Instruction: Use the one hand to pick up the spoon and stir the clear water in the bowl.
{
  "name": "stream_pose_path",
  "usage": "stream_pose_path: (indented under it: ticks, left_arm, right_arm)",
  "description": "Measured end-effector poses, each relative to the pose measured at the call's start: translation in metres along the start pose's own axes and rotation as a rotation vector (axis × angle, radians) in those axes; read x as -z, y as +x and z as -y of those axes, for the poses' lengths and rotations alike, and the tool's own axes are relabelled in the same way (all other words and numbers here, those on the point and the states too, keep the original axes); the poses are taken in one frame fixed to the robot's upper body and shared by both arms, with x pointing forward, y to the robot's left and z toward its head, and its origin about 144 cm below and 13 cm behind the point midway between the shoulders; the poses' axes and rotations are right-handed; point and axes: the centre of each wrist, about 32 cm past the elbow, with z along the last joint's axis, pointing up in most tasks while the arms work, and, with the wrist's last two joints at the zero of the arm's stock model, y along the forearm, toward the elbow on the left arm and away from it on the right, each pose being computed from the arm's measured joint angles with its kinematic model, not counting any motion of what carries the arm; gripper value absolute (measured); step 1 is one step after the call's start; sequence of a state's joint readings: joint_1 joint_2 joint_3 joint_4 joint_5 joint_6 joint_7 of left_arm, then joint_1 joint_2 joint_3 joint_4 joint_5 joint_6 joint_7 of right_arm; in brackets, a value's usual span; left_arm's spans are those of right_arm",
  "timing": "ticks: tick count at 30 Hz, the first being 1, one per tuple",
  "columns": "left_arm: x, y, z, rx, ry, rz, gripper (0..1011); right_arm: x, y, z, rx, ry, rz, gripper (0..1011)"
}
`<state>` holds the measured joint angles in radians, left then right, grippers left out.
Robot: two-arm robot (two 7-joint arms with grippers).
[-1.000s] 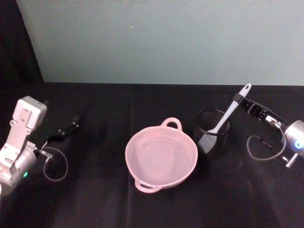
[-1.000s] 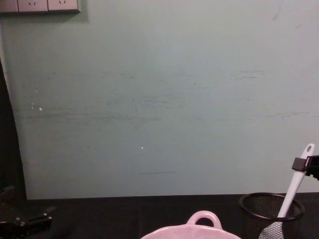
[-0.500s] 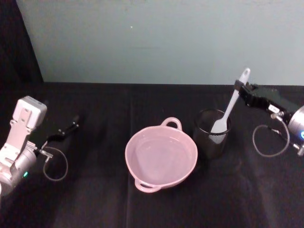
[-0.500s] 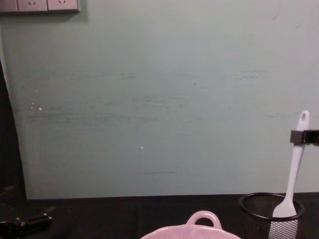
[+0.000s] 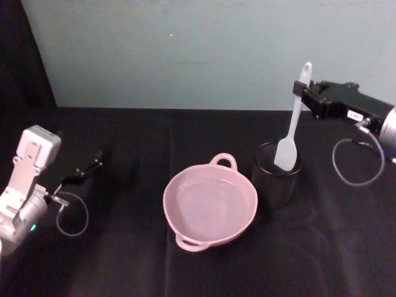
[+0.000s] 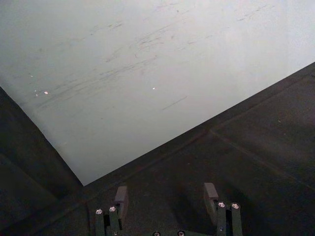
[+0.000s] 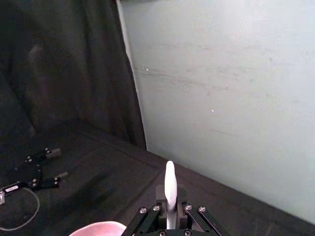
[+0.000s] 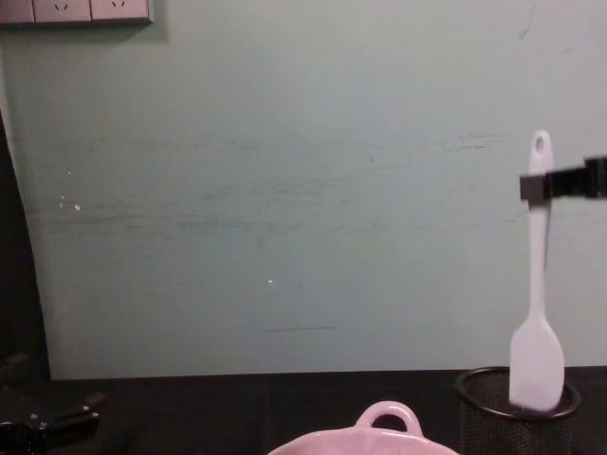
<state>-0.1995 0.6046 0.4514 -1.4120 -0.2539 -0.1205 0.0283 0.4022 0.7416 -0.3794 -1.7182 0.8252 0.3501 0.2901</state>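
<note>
My right gripper [image 5: 299, 91], the black hand with a small white label, is shut on the upper handle of the white spoon [image 5: 291, 129]. The spoon hangs nearly upright, its flat blade [image 8: 537, 364] at the rim of the black mesh cup [image 5: 276, 178]. In the right wrist view the handle tip [image 7: 170, 183] sticks out past the shut fingers. The pale pink bowl [image 5: 210, 202] sits on the black cloth just left of the cup, its loop handle [image 8: 387, 417] toward the wall. My left gripper [image 5: 86, 168] is held open above the cloth at far left, its fingers [image 6: 120, 199] spread apart.
A pale green wall [image 5: 204, 49] closes off the back of the table. A looped grey cable [image 5: 73, 213] hangs by the left arm and another cable [image 5: 352, 164] by the right arm. Black cloth [image 5: 124, 247] covers the table around the bowl.
My right gripper has risen with the spoon. The spoon went from leaning deep in the mesh cup to hanging nearly upright with its blade at the rim. The left arm has not moved.
</note>
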Motion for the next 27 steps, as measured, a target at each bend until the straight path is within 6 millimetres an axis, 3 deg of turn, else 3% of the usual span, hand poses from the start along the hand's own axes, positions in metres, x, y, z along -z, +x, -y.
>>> stream_pose_path:
  ticks: [12,20,27]
  left_arm:
    - [0.000,0.000,0.000,0.000,0.000,0.000,1005]
    - [0.000,0.000,0.000,0.000,0.000,0.000,1005]
    - [0.000,0.000,0.000,0.000,0.000,0.000,1005]
  right_arm:
    - [-0.046,-0.016,-0.008,-0.048,0.030,0.136,119]
    - [-0.056,-0.030,-0.023,-0.132,0.060,0.186,119]
    - [-0.048,-0.041,-0.041,-0.221,0.079,0.189,119]
